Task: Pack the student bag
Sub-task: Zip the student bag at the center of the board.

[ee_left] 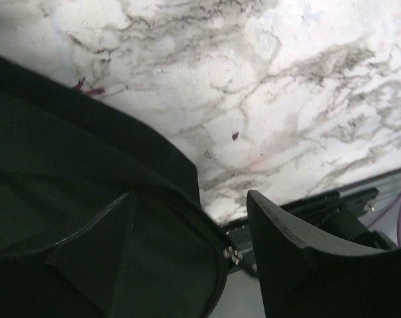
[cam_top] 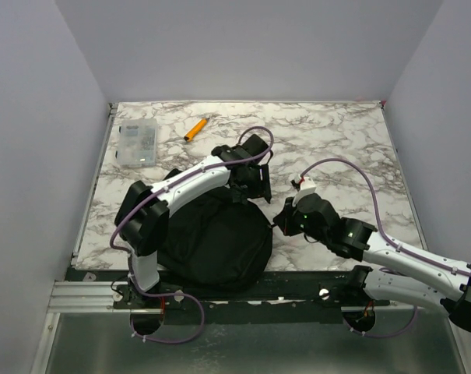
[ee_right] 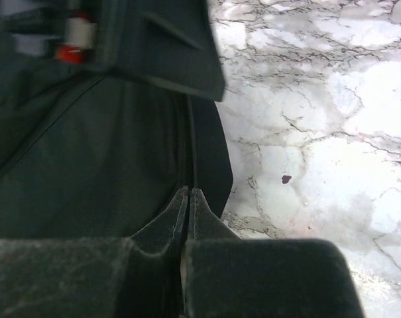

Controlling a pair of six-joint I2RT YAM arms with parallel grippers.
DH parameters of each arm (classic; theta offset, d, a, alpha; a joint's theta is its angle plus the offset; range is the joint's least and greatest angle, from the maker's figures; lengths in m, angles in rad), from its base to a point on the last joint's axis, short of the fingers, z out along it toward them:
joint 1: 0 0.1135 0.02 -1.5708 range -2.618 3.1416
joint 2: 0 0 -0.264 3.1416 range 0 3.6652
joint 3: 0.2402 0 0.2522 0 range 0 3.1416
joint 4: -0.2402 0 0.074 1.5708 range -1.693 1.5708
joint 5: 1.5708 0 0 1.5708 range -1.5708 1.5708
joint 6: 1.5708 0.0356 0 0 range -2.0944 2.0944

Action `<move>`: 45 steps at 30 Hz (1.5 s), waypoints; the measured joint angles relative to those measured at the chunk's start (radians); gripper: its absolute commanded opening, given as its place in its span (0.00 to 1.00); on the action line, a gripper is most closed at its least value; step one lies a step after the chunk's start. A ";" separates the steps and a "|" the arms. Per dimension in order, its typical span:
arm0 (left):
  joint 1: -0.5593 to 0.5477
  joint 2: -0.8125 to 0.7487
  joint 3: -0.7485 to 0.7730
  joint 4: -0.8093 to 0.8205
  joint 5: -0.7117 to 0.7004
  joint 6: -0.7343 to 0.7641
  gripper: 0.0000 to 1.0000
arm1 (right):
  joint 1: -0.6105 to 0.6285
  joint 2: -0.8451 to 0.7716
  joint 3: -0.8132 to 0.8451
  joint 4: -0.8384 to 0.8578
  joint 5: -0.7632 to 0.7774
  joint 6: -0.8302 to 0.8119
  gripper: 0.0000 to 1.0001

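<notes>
The student bag [cam_top: 216, 245], a big black fabric backpack, lies at the near left of the marble table. My left gripper [cam_top: 254, 187] hangs over its far right corner. In the left wrist view that left gripper [ee_left: 190, 195] is open, the bag [ee_left: 67, 199] and its curved zipper with a metal pull [ee_left: 232, 254] lying between and under the fingers, nothing held. My right gripper [cam_top: 284, 218] is at the bag's right edge. In the right wrist view the right gripper [ee_right: 189, 192] is shut, its tips at the zipper seam of the bag [ee_right: 87, 152]. Whether it pinches anything is hidden.
An orange marker [cam_top: 195, 128] and a clear plastic box [cam_top: 137, 143] lie at the far left of the table. Purple cables [cam_top: 352, 167] loop over the right half. Grey walls close in three sides, and a metal rail [cam_top: 87, 292] runs along the near edge.
</notes>
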 measured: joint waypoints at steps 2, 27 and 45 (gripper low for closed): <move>-0.006 0.072 0.068 -0.038 -0.024 -0.016 0.63 | 0.000 0.000 -0.002 0.006 -0.014 -0.021 0.01; 0.159 0.250 0.422 -0.043 0.045 0.242 0.54 | 0.035 -0.161 -0.081 0.158 -0.360 -0.181 0.00; -0.030 0.022 0.047 -0.105 0.058 0.029 0.68 | 0.035 -0.091 -0.060 0.176 -0.318 -0.210 0.00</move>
